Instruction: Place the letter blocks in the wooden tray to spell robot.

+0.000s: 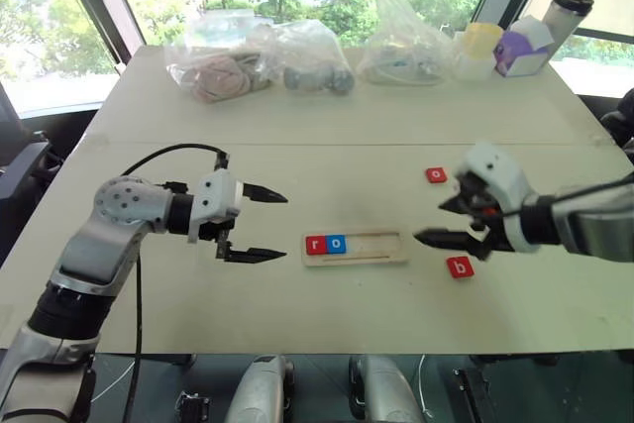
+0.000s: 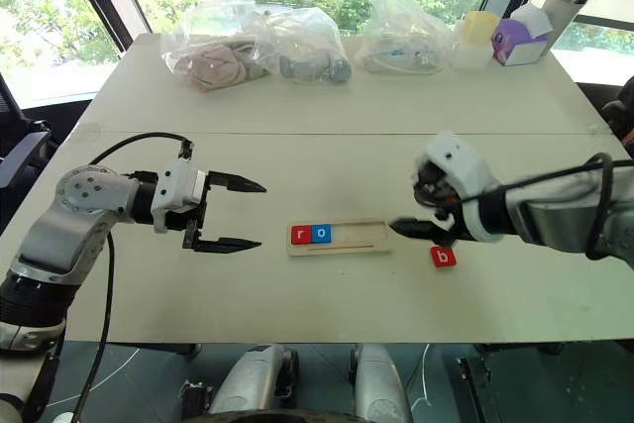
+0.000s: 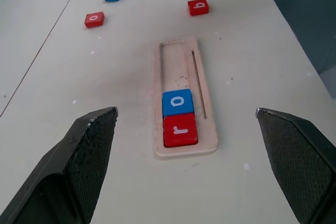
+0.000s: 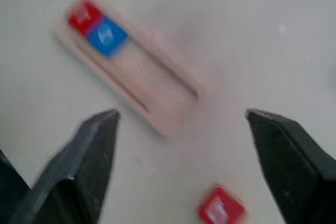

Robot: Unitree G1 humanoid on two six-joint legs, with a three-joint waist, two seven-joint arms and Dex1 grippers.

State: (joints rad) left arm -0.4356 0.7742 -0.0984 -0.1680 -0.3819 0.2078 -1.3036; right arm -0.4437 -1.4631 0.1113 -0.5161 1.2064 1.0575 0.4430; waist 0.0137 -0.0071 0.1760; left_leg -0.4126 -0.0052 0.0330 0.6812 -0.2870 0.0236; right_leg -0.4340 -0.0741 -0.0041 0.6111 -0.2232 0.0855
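Left eye view: long pale wooden tray (image 1: 376,248) holds red r block (image 1: 316,244) touching blue o block (image 1: 337,244) at its left end. Red b block (image 1: 460,267) lies just right of tray. Left gripper (image 1: 260,225) spread wide, empty. Right gripper (image 1: 448,222) also parted, empty.

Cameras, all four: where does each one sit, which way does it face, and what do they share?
Left eye and right eye views: on the head, looking forward and down at the table; both arms show.
Left wrist view: along the open left hand at the wooden tray, red r block, blue o block.
Right wrist view: down past the open right hand at the tray and red b block.
Shared: tray, r, o, b.
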